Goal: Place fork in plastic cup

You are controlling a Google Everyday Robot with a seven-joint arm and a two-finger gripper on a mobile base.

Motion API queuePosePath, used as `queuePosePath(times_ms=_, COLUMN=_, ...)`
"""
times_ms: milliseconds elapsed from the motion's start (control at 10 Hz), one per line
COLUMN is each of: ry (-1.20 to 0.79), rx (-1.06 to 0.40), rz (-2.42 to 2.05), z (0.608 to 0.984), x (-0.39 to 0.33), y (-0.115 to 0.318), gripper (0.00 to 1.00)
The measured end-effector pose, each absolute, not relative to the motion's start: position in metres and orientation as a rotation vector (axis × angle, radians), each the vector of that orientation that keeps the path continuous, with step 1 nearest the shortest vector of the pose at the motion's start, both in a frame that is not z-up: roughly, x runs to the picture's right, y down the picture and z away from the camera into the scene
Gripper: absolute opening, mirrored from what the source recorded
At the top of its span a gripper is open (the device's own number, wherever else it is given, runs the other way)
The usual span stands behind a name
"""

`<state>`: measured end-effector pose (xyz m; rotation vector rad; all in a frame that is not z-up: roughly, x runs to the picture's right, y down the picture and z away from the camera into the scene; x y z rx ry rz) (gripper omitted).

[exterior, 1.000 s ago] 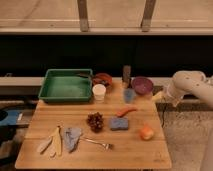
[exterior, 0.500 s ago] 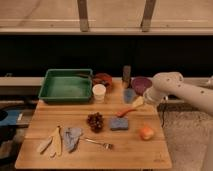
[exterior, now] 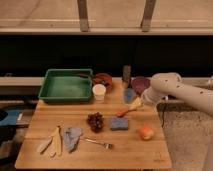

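Note:
The fork (exterior: 98, 143) is a thin silver one lying flat near the table's front edge, just right of a blue-grey cloth (exterior: 72, 137). The plastic cup (exterior: 129, 95), pale blue and translucent, stands upright at the back right, between the white cup (exterior: 99, 92) and the purple bowl (exterior: 140, 84). My gripper (exterior: 133, 104) hangs on the white arm reaching in from the right, just in front of the plastic cup and above a small orange item (exterior: 122, 112). It is open and holds nothing. The fork lies well to its front left.
A green tray (exterior: 50, 92) fills the back left. Dark grapes (exterior: 95, 120), a blue sponge (exterior: 119, 123) and an orange fruit (exterior: 146, 132) sit mid-table. Pale and yellow items lie at the front left. A dark bottle (exterior: 126, 74) and a reddish bowl (exterior: 102, 80) stand at the back.
The arm has swung in from the right edge over the table, carrying the gripper leftward and forward to a spot just in front of the plastic cup. No object has moved.

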<state>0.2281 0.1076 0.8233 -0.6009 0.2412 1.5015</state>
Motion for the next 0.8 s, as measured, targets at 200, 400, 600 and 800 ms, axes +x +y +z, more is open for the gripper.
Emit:
queuePosePath(times_ms=200, ry=0.229, rx=-0.607, rz=1.444, z=0.815, x=0.218, y=0.11, gripper=0.8)
queuePosePath(times_ms=400, ry=0.196, rx=-0.627, rz=1.375, z=0.808, x=0.186, y=0.111, gripper=0.8)
queuePosePath(times_ms=600, ry=0.153, rx=-0.655, rz=1.296, z=0.793, x=0.152, y=0.119, gripper=0.8)
queuePosePath(times_ms=800, ry=0.103, rx=-0.689, rz=1.202, z=0.778, x=0.109, y=0.13, gripper=0.8)
